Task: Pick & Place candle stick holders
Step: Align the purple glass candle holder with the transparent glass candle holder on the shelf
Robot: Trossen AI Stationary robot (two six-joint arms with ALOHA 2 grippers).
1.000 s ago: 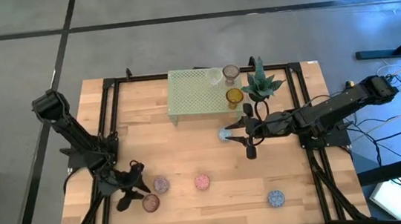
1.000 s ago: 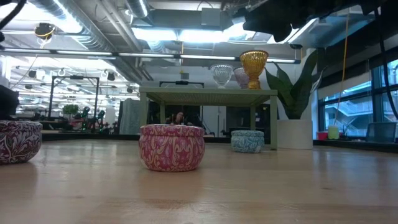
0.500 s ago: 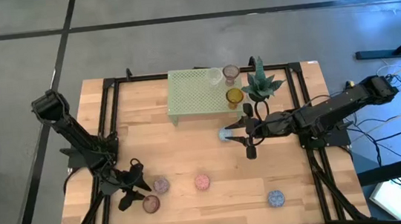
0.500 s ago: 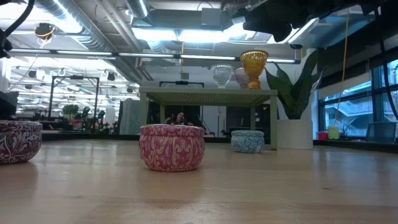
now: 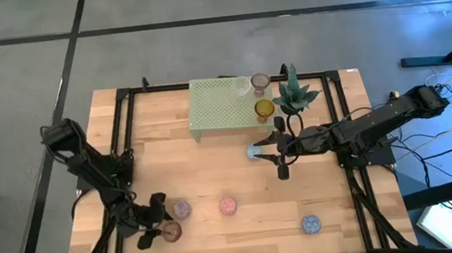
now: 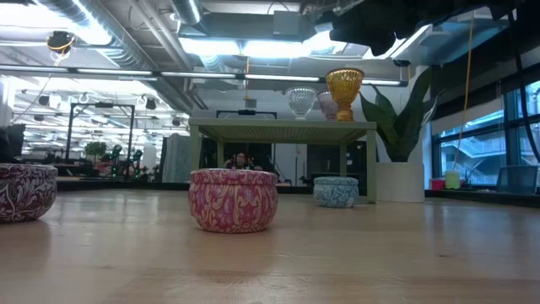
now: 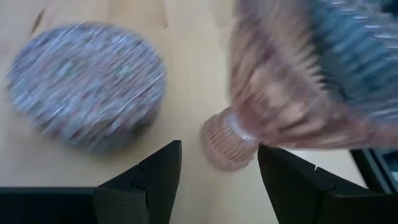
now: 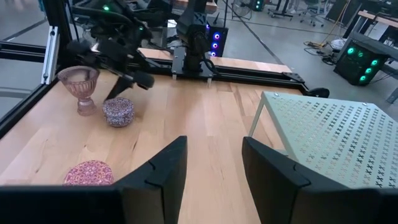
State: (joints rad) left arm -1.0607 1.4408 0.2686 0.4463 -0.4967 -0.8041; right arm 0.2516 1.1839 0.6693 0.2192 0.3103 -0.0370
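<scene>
A brownish-mauve goblet-shaped candle stick holder point(image 5: 170, 231) point(image 8: 79, 87) stands on its foot point(image 7: 229, 140) near the table's near-left corner. My left gripper point(image 5: 153, 221) point(image 7: 217, 180) is open just to its left. One finger is on either side of the line to the foot, and both are short of it. Clear point(image 5: 243, 85), mauve point(image 5: 260, 82) and amber point(image 5: 264, 108) holders stand on the pale green stand point(image 5: 222, 106). My right gripper point(image 5: 271, 157) point(image 8: 214, 168) hangs open above the table's middle with nothing between its fingers.
Round patterned tins sit on the table: purple point(image 5: 182, 209) point(image 7: 87, 84) right beside the left gripper, pink point(image 5: 228, 205) point(image 6: 233, 199), blue point(image 5: 310, 224), and pale blue point(image 5: 252, 151) under the right gripper. A spiky potted plant point(image 5: 293, 96) stands by the stand's right end.
My left gripper has gone toward the table's near edge and sunk a little, closing in on the brownish-mauve holder. The holder and the tins have stayed where they were.
</scene>
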